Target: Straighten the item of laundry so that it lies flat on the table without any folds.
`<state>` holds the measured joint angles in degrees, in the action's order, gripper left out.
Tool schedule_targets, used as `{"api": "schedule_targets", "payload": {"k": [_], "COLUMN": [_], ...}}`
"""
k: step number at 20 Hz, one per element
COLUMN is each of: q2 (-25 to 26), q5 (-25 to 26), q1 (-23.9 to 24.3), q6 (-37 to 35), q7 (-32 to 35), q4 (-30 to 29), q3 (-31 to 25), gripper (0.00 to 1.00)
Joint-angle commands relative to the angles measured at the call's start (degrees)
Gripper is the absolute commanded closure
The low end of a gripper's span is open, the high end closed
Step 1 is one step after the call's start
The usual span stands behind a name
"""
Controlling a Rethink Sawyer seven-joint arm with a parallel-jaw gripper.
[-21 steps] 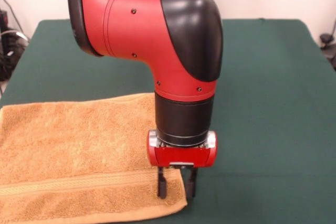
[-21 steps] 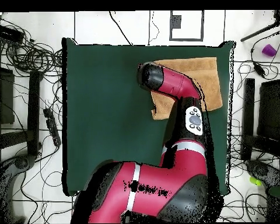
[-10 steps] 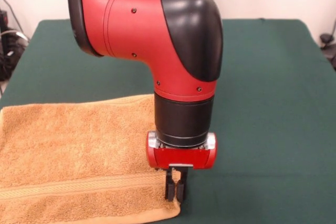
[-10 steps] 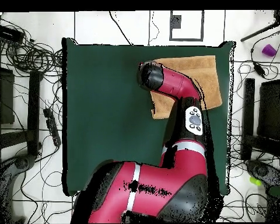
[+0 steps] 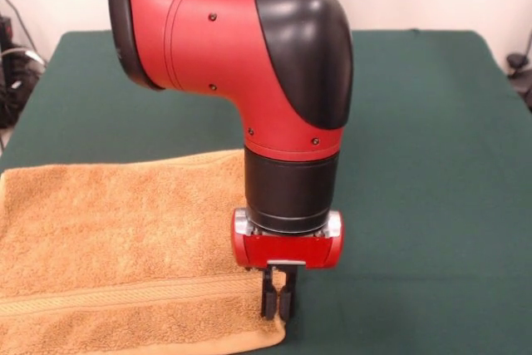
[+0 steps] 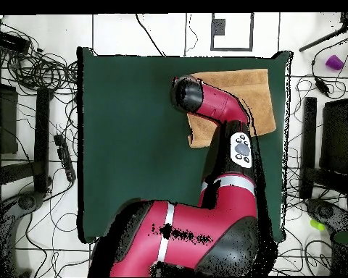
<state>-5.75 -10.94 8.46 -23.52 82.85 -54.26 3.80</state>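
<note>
In the front view the towel point(image 5: 116, 255) is spread over the near left part of the table point(image 5: 416, 164), its woven band point(image 5: 125, 295) running close to the near edge. At its near right corner the gripper point(image 5: 278, 298) is seen clenched on the cloth, fingers pressed together. The arm point(image 5: 249, 64) is lowered from above.

- No text, label, brand or number can be read in either view.
- Small marks on the arm's point(image 6: 228, 116) grey panel may be buttons.
</note>
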Motion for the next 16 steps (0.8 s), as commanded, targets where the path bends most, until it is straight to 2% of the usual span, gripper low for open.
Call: {"api": "schedule_targets", "payload": {"k": [1,5,16], "q2": [5.41,5.90,5.46], "q5": [-2.60,-2.97,-2.78], "q1": [-2.70,-3.38,-3.24], "q6": [1.69,-1.55,-0.10], "q7": [15.89,16.26,16.18], "q4": [-6.04,-4.38,-5.06], "q3": [-4.22,-2.77,-3.01], "gripper": [1.00,1.00,1.00]}}
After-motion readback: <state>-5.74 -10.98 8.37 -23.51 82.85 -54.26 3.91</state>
